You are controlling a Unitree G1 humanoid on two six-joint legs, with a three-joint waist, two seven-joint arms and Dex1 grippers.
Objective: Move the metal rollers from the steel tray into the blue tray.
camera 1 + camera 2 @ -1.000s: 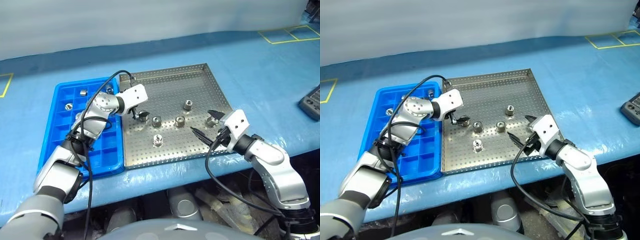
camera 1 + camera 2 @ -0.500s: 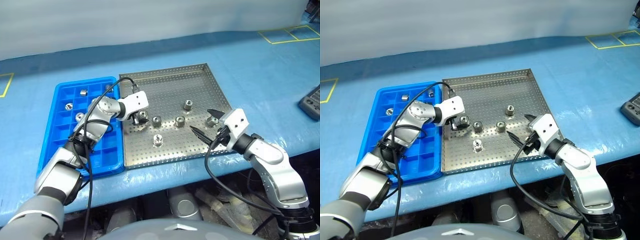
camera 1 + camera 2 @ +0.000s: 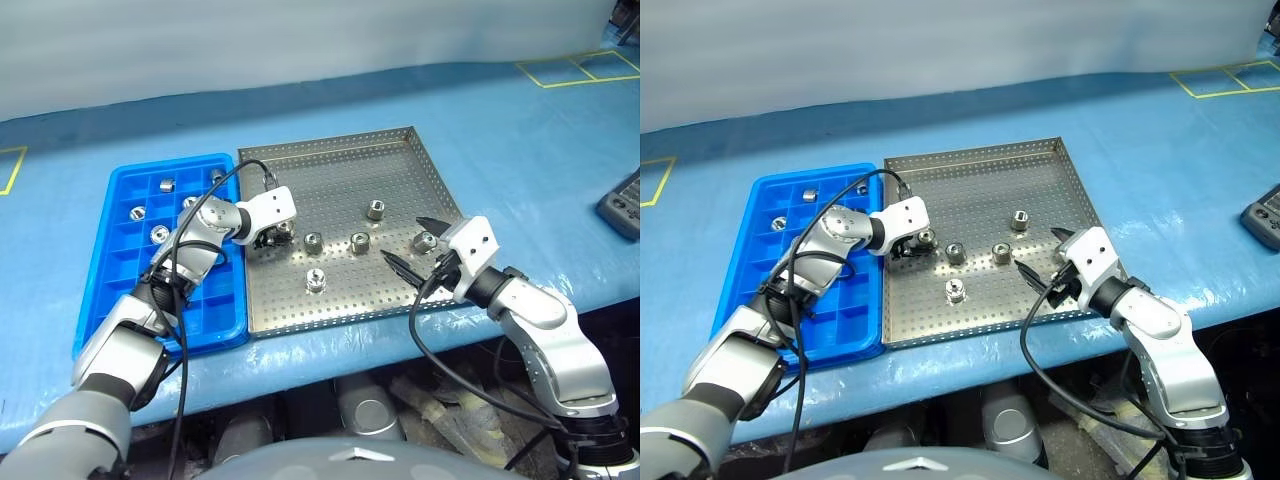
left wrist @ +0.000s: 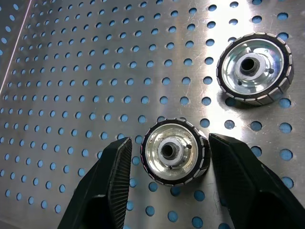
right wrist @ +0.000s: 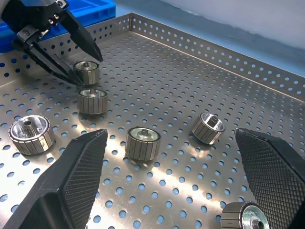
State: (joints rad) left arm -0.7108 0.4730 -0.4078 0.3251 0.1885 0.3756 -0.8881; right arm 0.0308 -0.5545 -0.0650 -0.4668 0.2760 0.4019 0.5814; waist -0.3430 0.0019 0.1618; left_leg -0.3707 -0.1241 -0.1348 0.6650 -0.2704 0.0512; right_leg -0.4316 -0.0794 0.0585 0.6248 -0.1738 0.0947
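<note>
1. Left gripper (image 4: 164,191) angles down onto the steel tray (image 3: 400,165), fingers straddling one metal roller (image 4: 175,151), gaps either side.
2. Right gripper (image 3: 408,248) hovers near-level, spread wide, empty.

a robot test workbench in a lab: blue plastic sheeting (image 3: 520,150) over the table, yellow tape squares (image 3: 580,68), plain white backdrop wall (image 3: 300,40).

Blue-clothed table (image 3: 520,140) bears steel tray (image 3: 400,140), blue tray (image 3: 105,270)
</note>
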